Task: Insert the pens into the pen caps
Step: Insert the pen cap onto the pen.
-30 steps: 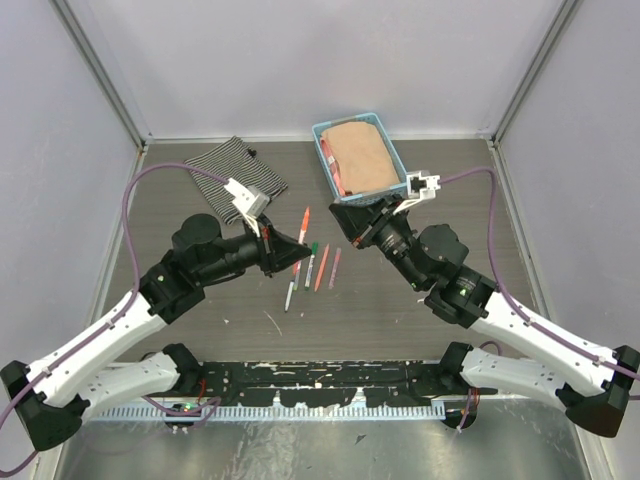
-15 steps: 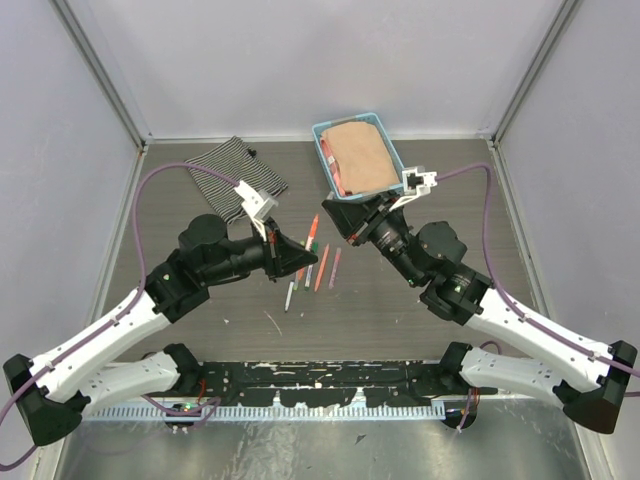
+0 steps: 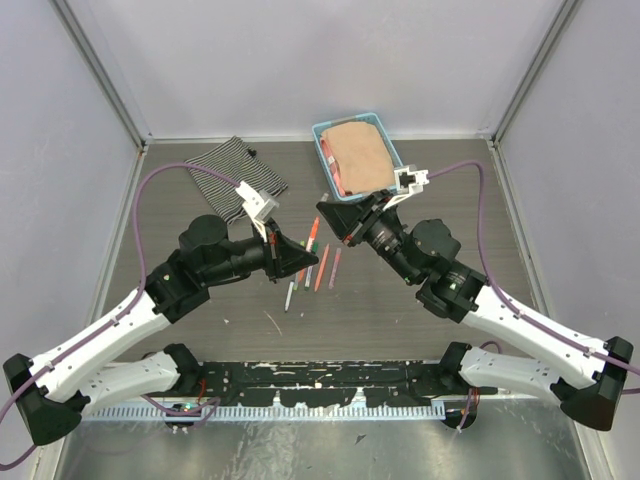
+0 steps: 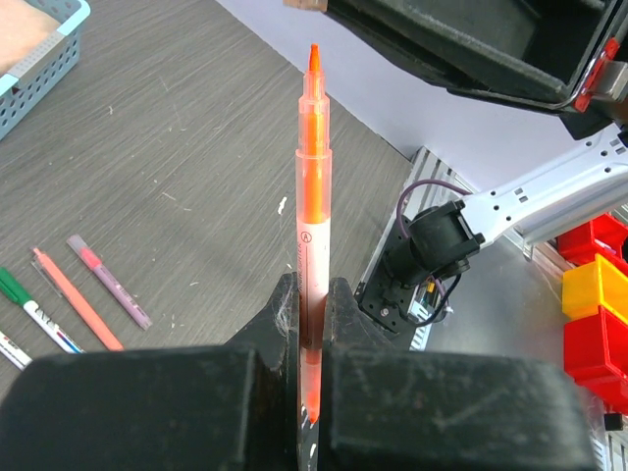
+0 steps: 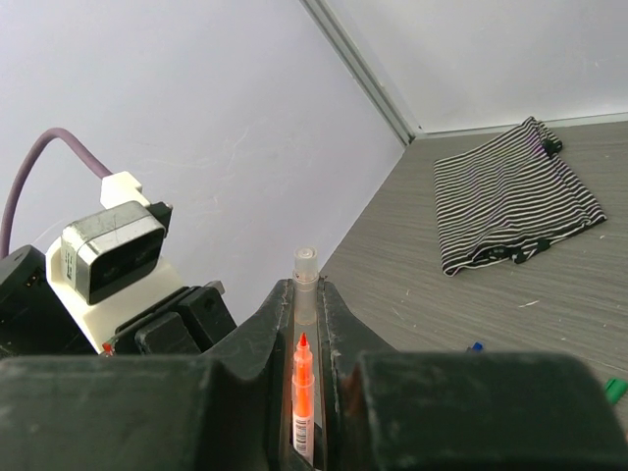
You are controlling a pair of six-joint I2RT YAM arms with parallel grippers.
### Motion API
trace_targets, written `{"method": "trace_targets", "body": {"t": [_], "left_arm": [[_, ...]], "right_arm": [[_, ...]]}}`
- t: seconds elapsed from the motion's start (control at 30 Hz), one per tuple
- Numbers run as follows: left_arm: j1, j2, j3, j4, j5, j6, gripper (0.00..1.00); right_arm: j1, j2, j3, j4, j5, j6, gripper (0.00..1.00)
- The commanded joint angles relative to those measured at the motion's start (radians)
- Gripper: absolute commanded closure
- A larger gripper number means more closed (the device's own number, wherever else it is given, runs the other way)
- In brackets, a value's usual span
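The left gripper [image 4: 312, 294] has its fingers [image 4: 280, 324] pressed onto the lower barrel of an orange pen [image 4: 312, 196], which stands straight out from them, held above the table. It is a slim, round, translucent barrel with an orange core, a printed label and a bare, pointed felt nib. The right gripper [image 5: 306, 294] has its fingers [image 5: 263, 339] squeezed on a clear cap [image 5: 306, 267], a short frosted plastic tube poking out past the fingertips. At 6 o'clock of that cap an orange nib shows in the slot. We cannot tell whether it lies under the fingers or between them, but it does not look seated in the cap, so we judge this pen lined up and not yet capped. At 6 o'clock of the 2 grippers in the top view, 5 more pens [image 3: 321, 268] lie side by side on the table [image 3: 380, 320], a matte grey wood-grained board with fine scratches. Their bodies are white, orange-red and pink, and we cannot tell which carry caps. At 3 o'clock of the right fingers, the blue and green ends of pens on the table show, so we judge most of the work left. At 12 o'clock a blue lattice basket [image 3: 325, 165] holds tan cloth, and at 10 o'clock lies a limp striped cloth [image 3: 235, 170].
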State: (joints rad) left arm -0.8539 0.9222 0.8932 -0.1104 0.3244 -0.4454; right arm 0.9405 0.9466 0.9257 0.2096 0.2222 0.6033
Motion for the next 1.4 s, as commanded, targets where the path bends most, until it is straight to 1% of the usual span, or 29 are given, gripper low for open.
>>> {"method": "trace_targets", "body": {"t": [0.0, 1.37], "left_arm": [[-0.005, -0.007, -0.008, 0.035, 0.007, 0.019, 1.00], [-0.007, -0.005, -0.005, 0.032, -0.022, 0.025, 1.00]], "right_arm": [[0.000, 0.004, 0.050, 0.048, -0.037, 0.004, 0.86], [0.000, -0.012, 0.030, -0.003, -0.045, 0.008, 0.86]]}}
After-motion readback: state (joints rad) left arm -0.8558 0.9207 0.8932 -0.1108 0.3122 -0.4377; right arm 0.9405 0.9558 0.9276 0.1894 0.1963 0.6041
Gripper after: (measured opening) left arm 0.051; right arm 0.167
